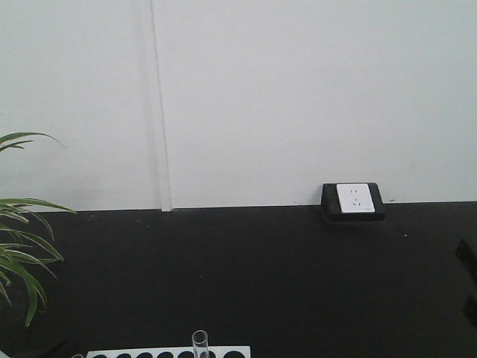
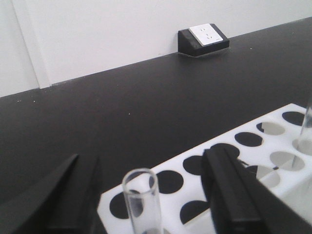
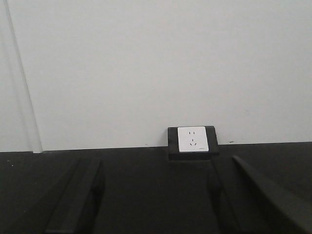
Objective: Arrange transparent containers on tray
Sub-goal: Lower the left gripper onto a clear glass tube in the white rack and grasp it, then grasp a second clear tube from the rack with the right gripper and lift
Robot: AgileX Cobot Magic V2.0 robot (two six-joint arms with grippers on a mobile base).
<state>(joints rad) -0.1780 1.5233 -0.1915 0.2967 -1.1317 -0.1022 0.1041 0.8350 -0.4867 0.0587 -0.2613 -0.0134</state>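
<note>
Test tube (image 2: 141, 200) stands in the rack (image 2: 273, 146) between the left gripper's (image 2: 146, 168) wide-spread, empty jaws. Grasp comes next, so close on it and lift it out. Right gripper (image 3: 158, 170) gapes, holding nothing.

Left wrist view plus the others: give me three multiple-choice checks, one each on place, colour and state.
1. Where is the near test tube? A) between the fingers of the left gripper B) outside them C) lying on its side
2. What colour is the rack? A) blue B) white C) red
3. How is the right gripper? A) shut on a tube B) shut, empty C) open, empty
Answers: 1 A, it stands upright between the spread fingers; 2 B, white with round holes; 3 C, fingers apart, nothing between them.
</note>
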